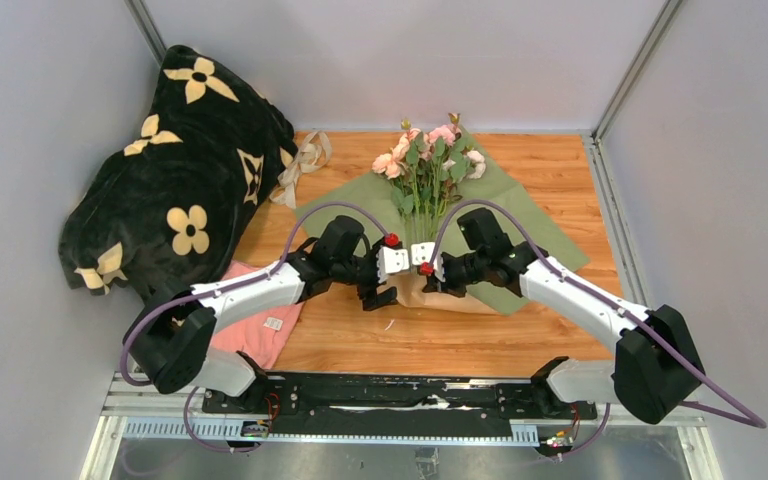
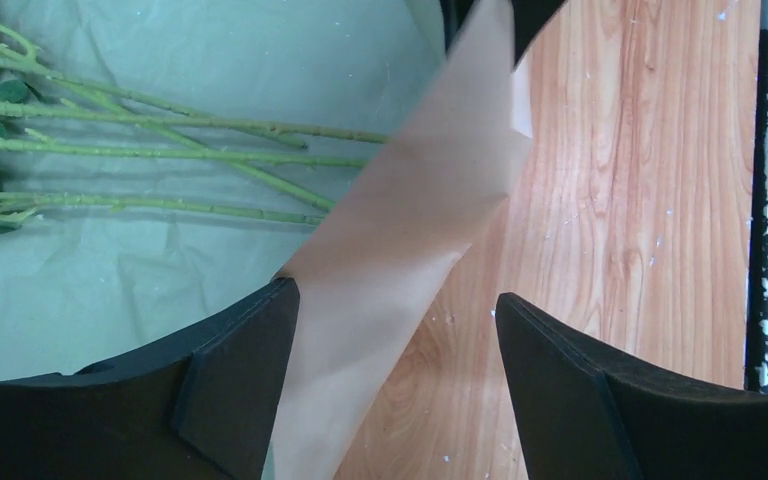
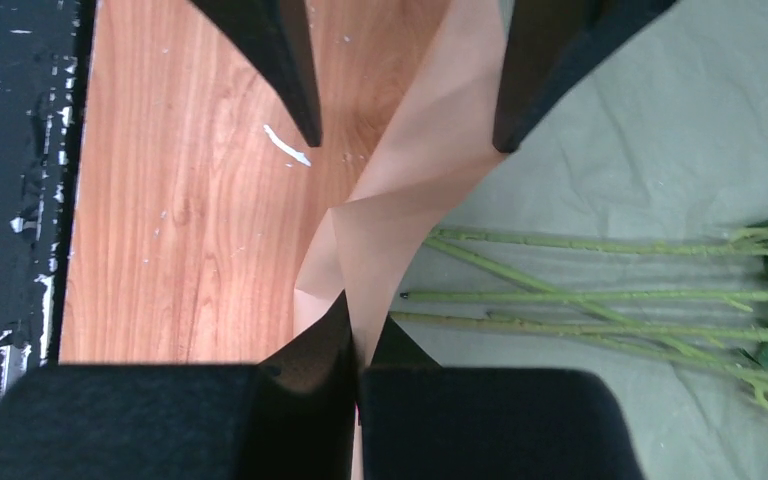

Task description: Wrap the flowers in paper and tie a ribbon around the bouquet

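Lost under the grippers, cropped at the edges

Seen from above, buried beneath the left gripper (image 1: 378,288) and right gripper (image 1: 438,283): the near corner of the paper (image 1: 545,232) and the stem ends of the flowers (image 1: 426,160). Cropped away in both wrist views: every bloom, at the left edge of one and the right edge of the other. Half covered by the left arm (image 1: 252,290): the pink cloth (image 1: 256,338), with a label (image 1: 273,323) too small to read. Impossible to tell whether the ribbon (image 1: 300,165) runs over or under the blanket (image 1: 180,200).

Matt, creased paper (image 2: 410,220); smooth wood-grain tbl (image 2: 620,200) w/ slight sheen; plush fleece blanket (image 1: 175,170).
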### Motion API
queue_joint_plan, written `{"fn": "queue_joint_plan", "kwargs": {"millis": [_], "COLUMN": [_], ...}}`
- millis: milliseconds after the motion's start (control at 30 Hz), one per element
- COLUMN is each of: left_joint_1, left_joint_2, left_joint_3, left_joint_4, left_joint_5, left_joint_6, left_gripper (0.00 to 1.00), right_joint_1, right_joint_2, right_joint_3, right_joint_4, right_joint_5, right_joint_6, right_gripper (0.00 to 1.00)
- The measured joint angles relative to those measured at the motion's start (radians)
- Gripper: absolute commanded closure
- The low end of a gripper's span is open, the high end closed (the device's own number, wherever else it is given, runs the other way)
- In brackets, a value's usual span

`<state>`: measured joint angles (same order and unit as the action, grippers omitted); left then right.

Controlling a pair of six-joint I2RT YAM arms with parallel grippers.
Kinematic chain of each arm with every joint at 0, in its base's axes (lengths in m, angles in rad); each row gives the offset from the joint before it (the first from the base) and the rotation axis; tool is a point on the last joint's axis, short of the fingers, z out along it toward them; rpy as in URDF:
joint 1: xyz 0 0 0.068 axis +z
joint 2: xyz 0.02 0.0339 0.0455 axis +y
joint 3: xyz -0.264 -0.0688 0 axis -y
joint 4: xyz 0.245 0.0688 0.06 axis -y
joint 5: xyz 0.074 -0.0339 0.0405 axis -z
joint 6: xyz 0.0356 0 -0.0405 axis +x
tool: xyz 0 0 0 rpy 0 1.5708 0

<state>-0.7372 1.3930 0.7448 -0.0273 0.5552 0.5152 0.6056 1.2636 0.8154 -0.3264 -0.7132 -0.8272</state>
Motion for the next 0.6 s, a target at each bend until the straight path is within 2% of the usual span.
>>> {"fn": "queue_joint_plan", "kwargs": {"millis": [233,500,567,600], "left_joint_1": [0.019,0.068,0.068,0.068], "left_joint_2": [-0.003,0.013,0.045,0.063], "left_joint_3": [0.002,0.051,0.058,0.057], "left_joint_4": [0.013,0.082,0.098,0.098], "left_joint_5": [0.058,0.191,0.217,0.226], "left_joint_6": [-0.014,-0.051,-0.056,-0.060], "left_gripper": [0.14,0.13,0.19,0.26], "right_joint_1": [0.000,0.000,0.000,0.000], "right_joint_2": [0.000,0.000,0.000,0.000], "right_joint_3": [0.001,0.001,0.001,0.001], "right_joint_4": [-0.069,-0.098,-0.097,-0.097], "right_joint_5": [-0.051,-0.073,-0.072,-0.072], "right_joint_6": [-0.082,-0.123,-0.124,-0.124], "right_gripper": [1.00,1.00,1.00,1.00]}}
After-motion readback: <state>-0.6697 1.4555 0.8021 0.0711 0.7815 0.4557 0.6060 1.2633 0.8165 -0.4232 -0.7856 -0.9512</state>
